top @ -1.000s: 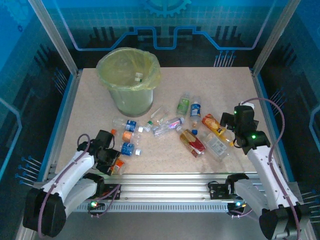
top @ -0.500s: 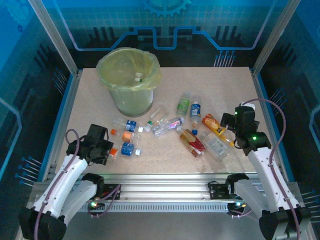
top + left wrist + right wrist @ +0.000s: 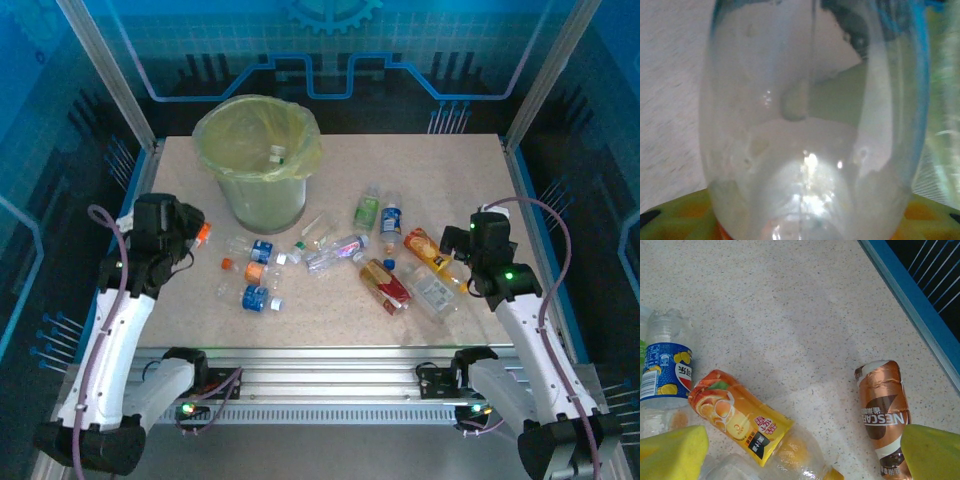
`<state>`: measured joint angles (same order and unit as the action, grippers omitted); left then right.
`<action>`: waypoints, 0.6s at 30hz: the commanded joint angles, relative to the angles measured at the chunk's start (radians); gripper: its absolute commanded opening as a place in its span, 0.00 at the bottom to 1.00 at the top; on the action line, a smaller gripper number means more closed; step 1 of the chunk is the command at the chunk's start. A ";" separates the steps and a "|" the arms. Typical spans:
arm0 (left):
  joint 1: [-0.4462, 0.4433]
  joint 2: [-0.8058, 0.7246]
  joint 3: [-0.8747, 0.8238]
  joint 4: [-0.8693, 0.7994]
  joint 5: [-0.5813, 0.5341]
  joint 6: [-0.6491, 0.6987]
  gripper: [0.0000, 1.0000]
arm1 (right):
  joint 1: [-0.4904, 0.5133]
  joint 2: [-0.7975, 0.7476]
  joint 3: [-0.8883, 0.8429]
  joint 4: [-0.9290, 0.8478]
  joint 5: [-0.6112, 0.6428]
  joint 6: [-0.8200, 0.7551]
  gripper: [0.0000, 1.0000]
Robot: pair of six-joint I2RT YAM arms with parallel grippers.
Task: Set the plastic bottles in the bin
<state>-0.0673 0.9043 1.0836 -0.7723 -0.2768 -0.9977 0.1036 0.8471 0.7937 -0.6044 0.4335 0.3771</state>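
Observation:
My left gripper [image 3: 190, 238] is raised left of the bin [image 3: 258, 200] and shut on a clear bottle with an orange cap [image 3: 201, 235]. In the left wrist view that held bottle [image 3: 805, 125] spans the frame between yellow-green pads [image 3: 680, 212]. The bin has a yellow-green liner, and a bottle [image 3: 277, 153] lies inside. Several bottles lie on the table, among them a blue-labelled one [image 3: 258, 298] and a green one [image 3: 366, 210]. My right gripper [image 3: 462, 250] [image 3: 802, 460] stands open over an orange-labelled bottle [image 3: 740, 422] and a brown one [image 3: 882, 410].
An orange cap [image 3: 227, 264] sits on one of the left bottles. A blue-labelled bottle [image 3: 665, 370] lies at the left of the right wrist view. The blue table rail [image 3: 910, 295] runs along the right edge. Bare tabletop [image 3: 440, 170] stretches behind the bottles.
My left arm has lifted the orange-capped bottle from near the table's front edge and carried it back and left, up beside the bin. The right arm has hardly moved.

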 commanded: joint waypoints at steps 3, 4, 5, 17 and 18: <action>0.006 0.082 0.072 0.359 0.016 0.168 0.43 | -0.013 0.001 0.044 -0.007 -0.029 0.014 1.00; 0.006 0.111 0.103 0.379 0.026 0.190 0.43 | -0.013 0.001 0.045 -0.009 -0.030 0.017 1.00; 0.006 0.146 0.144 0.403 0.039 0.223 0.43 | -0.013 0.001 0.047 -0.013 -0.030 0.020 1.00; 0.004 0.650 0.666 0.516 0.333 0.438 0.41 | -0.013 0.015 0.056 -0.021 -0.076 0.095 1.00; 0.006 0.694 0.706 0.511 0.368 0.461 0.42 | -0.013 0.020 0.061 -0.025 -0.080 0.099 1.00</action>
<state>-0.0673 1.5131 1.7027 -0.2829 -0.0322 -0.6350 0.1036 0.8574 0.8143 -0.6109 0.3782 0.4408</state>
